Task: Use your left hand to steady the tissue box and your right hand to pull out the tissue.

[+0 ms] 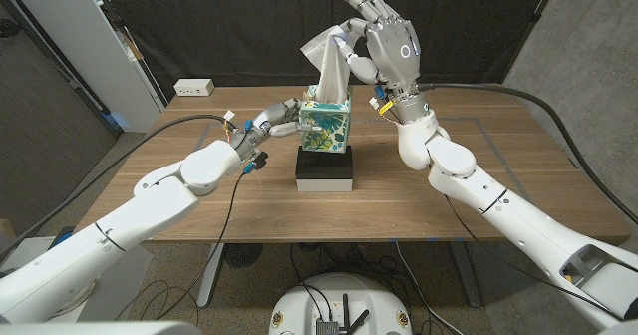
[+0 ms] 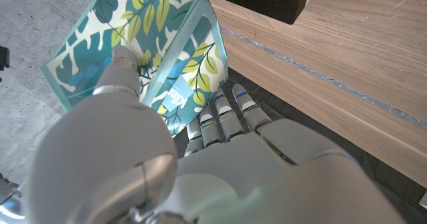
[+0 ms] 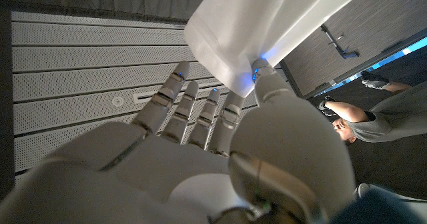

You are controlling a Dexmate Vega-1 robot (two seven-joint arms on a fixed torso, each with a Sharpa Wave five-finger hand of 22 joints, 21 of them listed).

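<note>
Right hand: the right hand (image 1: 387,38) is raised above the table and pinches the tissue (image 1: 327,64) between its thumb and a finger; the other fingers are spread upward. In the right wrist view the tissue (image 3: 267,24) is caught at the thumb tip of the hand (image 3: 200,157).
Key relation: from the right hand the tissue runs toward 7 o'clock, down into the top of the tissue box (image 1: 326,124). Its long axis is steep and a little tilted. The lower end seems not yet free, so the coming pull probably goes up and away from the box.
Left hand: the left hand (image 1: 267,122) holds the box at 9 o'clock of it; in the left wrist view its fingers (image 2: 223,114) press the leaf-patterned side of the box (image 2: 153,51).
Box place: it is held just above a black and white block (image 1: 326,169), near the middle of the wooden table (image 1: 478,190).
Around: a white power strip (image 1: 194,88) lies at 10 o'clock, well apart.
In the way: nothing appears to stand above the box.
</note>
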